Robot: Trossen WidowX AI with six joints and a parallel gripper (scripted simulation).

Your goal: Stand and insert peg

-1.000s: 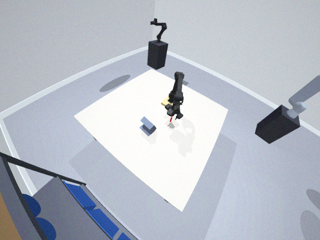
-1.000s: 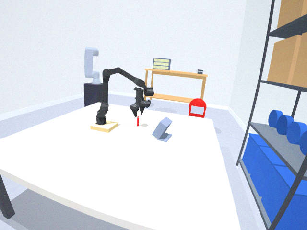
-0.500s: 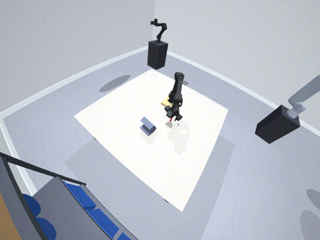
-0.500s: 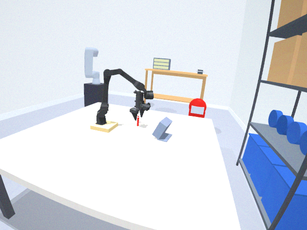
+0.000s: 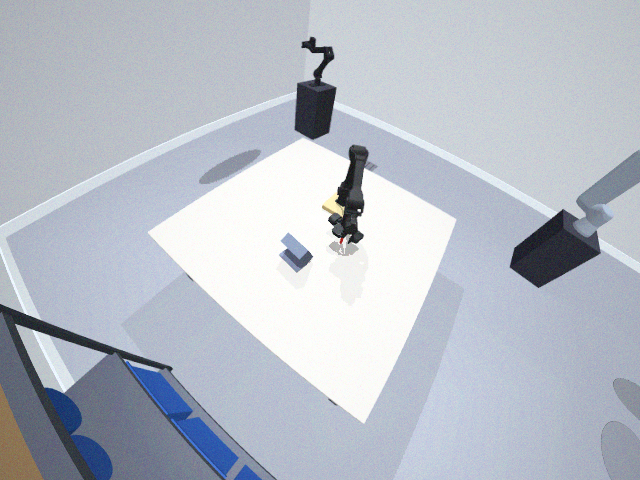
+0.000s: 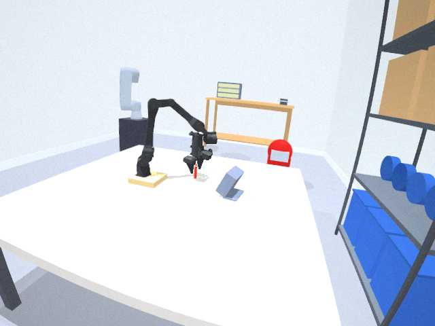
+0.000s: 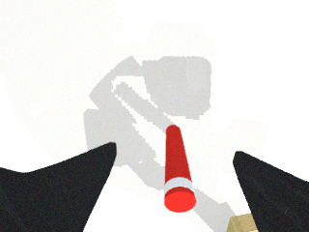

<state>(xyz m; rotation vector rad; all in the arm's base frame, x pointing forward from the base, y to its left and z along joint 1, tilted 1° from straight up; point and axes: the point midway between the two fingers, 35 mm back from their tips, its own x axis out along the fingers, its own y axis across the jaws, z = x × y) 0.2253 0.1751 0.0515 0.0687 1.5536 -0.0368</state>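
The red peg (image 5: pixel 341 240) (image 6: pixel 195 171) (image 7: pixel 177 166) stands upright on the white table (image 5: pixel 268 186) (image 6: pixel 175 245), its white band near the top end, its plain end down. My gripper (image 5: pixel 346 238) (image 6: pixel 194 163) (image 7: pixel 176 154) points straight down over it, open, with one black finger on each side of the peg's top and a clear gap to both. The grey-blue sloped panel (image 5: pixel 294 249) (image 6: pixel 230 181) stands a short way from the peg; its hole does not show in these views.
The arm's tan base plate (image 6: pixel 147 180) (image 5: pixel 330 205) lies on the table behind the peg. Off the table are a dark pedestal (image 5: pixel 314 108) with another arm, a wooden side table (image 6: pixel 249 119), a red chair (image 6: pixel 279 153) and a shelf rack (image 6: pixel 393 196).
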